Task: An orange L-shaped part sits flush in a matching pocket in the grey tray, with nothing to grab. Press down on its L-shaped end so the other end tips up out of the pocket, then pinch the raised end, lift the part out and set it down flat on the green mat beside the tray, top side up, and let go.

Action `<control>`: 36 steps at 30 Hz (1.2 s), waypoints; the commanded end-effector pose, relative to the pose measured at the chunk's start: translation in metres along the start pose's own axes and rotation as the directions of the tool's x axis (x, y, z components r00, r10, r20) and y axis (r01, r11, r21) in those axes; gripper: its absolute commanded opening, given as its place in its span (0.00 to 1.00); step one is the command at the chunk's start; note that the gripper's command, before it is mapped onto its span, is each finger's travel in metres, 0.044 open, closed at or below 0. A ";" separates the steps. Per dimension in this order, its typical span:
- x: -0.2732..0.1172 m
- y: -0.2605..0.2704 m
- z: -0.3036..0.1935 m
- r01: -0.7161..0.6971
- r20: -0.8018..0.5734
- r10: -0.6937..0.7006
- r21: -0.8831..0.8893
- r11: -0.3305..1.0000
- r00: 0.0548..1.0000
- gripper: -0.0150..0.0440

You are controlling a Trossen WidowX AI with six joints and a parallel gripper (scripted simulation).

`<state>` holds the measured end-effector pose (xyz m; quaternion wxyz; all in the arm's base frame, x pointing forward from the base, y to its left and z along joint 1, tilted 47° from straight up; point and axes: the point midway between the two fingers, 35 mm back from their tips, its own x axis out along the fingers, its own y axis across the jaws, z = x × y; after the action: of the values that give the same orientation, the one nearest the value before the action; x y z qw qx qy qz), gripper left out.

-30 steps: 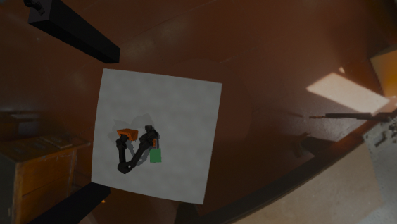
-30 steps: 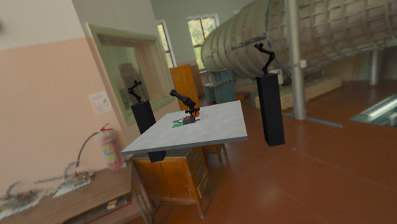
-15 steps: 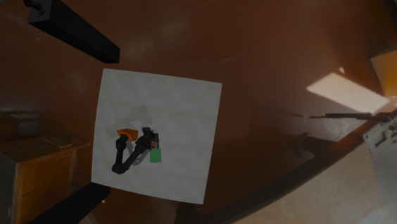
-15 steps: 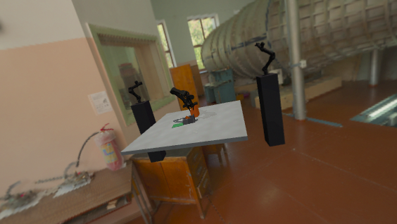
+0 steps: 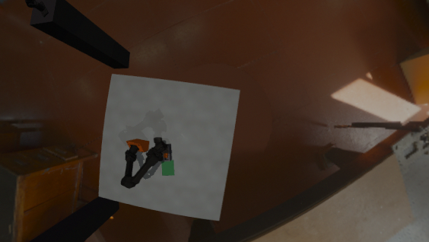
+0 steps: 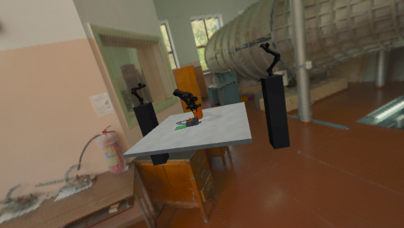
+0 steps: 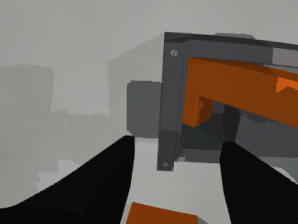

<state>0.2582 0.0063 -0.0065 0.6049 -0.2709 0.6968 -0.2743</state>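
Pincer (image 7: 176, 196) hovering part-open, gripping nothing, just over grey tray (image 7: 172, 106) on worktop (image 7: 67, 43); orange part (image 7: 233, 90) tilting in its pocket, green mat (image 5: 168, 167) beside.

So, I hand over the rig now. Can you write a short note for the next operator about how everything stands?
Gripper: partly open, nothing between the fingers, positioned at the grey tray.
Orange part: in the tray pocket, not gripped. I cannot tell for sure whether one end is already tipped up.
Green mat: beside the tray, without the part on it.
Done: the arm has reached the tray.
Left: press the L-shaped end if the other end is not raised, pinch the raised end, lift the part out, lay it flat on the mat top side up, release.
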 end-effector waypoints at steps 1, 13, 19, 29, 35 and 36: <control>0.001 0.000 -0.001 0.002 -0.001 -0.002 -0.005 1.000 1.000 0.56; -0.001 -0.038 0.006 0.007 -0.010 0.000 0.700 0.715 1.000 0.73; -0.001 -0.070 0.007 0.020 -0.020 -0.003 0.988 0.153 1.000 0.73; -0.001 -0.078 0.007 0.022 -0.022 -0.004 1.000 0.000 1.000 0.73; 0.017 -0.078 0.007 0.022 -0.022 -0.004 1.000 0.000 1.000 0.73; 0.022 -0.078 0.007 0.022 -0.022 -0.004 1.000 -0.001 1.000 0.73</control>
<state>0.2716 -0.0543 0.0408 0.6151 0.2375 0.2995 -0.6896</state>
